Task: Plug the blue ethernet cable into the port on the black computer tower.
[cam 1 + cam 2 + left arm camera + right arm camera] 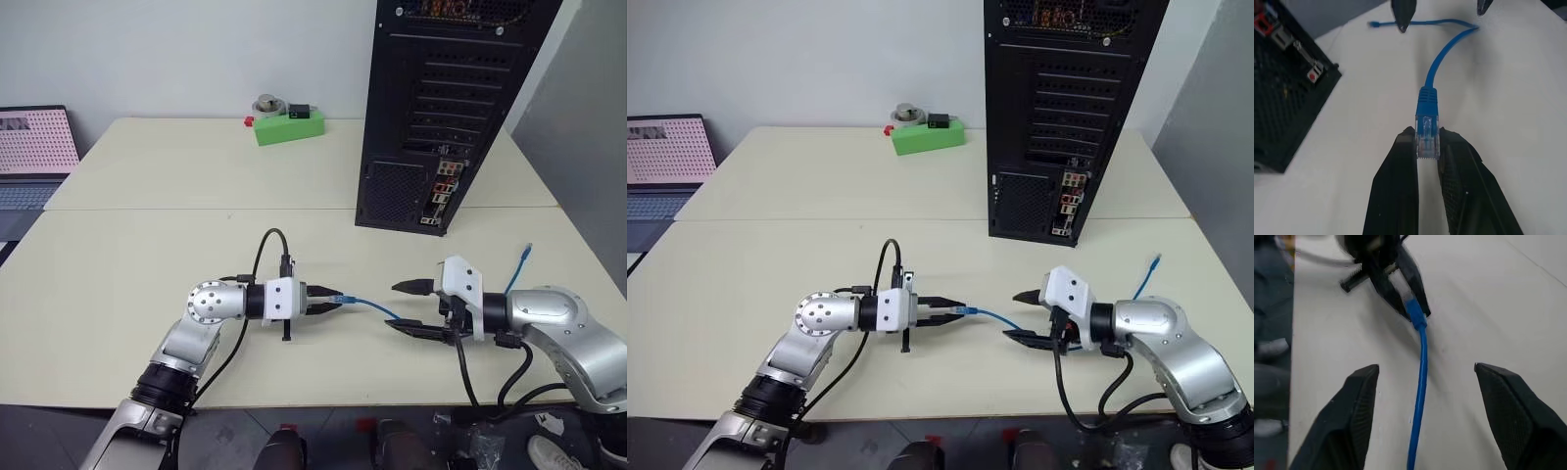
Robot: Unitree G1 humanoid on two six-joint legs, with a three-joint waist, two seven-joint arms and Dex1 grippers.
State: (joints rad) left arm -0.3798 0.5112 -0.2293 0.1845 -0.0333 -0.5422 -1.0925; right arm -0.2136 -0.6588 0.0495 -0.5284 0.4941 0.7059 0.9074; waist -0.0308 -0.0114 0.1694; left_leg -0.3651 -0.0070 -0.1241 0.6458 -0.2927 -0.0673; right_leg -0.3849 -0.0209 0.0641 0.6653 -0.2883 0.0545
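We're at the handover/regrasp step: our left pincer is pressed together on the plug end of the blue ethernet cable, clear plug pinched between its fingertips with the blue boot poking out toward the right arm. Our right pincer is spread wide, the cord running between its jaws without touching them, so it holds nothing. The cable sags from the plug past the right pincer and on toward the bench's right edge, where its free end sticks up. All of this sits near the bench's front edge; the black computer tower stands well apart toward the back right, rear panel facing us, port cluster low on its right side. Not plugged yet. As we read it, the next move needs the plug turned so its nose faces the ports, likely a regrasp behind the boot, then a carry to the tower and a straight, aligned push. Risk: plug twisting in the pinch.
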